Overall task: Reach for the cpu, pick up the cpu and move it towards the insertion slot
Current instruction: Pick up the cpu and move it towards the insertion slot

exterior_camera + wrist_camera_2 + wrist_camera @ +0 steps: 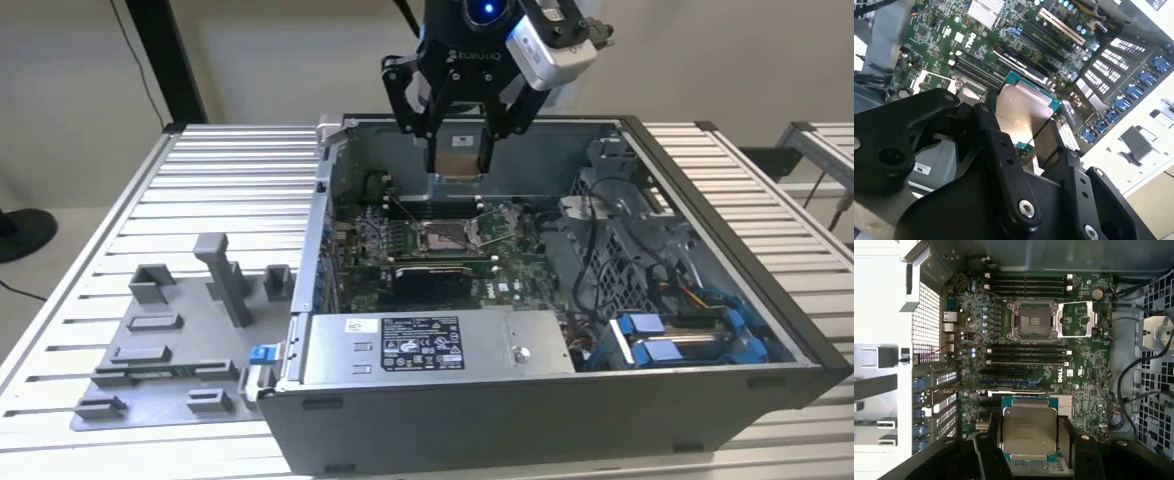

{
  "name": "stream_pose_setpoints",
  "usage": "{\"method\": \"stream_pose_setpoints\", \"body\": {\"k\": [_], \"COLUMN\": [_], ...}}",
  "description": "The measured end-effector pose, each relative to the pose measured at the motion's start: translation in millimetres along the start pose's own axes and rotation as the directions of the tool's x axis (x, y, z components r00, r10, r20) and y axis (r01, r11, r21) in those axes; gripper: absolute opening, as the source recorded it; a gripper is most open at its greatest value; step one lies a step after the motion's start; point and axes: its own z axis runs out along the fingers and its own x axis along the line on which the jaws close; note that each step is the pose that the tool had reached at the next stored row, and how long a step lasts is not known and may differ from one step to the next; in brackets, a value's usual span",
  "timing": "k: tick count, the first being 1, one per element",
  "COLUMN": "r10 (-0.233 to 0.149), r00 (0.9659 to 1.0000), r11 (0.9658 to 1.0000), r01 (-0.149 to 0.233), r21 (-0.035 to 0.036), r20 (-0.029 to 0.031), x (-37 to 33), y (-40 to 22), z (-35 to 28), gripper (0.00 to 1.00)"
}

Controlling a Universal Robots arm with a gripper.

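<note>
Cpu (1029, 430), fingers (988, 455) grasping its edges, hangs face-flat above the motherboard (1089, 365).

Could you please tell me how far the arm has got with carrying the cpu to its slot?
The pick-up looks done: the gripper is shut on the cpu, held flat between its fingers above the open computer case. The carry is in hand; the chip hangs over the motherboard. Left: the insertion slot sits open and empty, and in the first wrist view the chip is still short of it.
</note>
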Motion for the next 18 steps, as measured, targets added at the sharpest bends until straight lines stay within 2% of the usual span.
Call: {"method": "stream_pose_setpoints", "body": {"k": [5, 14, 18], "r10": [0.000, 0.000, 0.000], "r00": [1.0000, 1.0000, 1.0000], "r11": [1.0000, 1.0000, 1.0000], "r01": [0.000, 0.000, 0.000], "r21": [-0.0001, 0.0000, 0.0000], "r20": [0.0007, 0.0027, 0.0027], "x": [0.1, 0.3, -2.2], "y": [11.2, 35.4, 43.2], "z": [0.5, 1.8, 2.3], "gripper": [0.00, 0.00, 0.00]}}
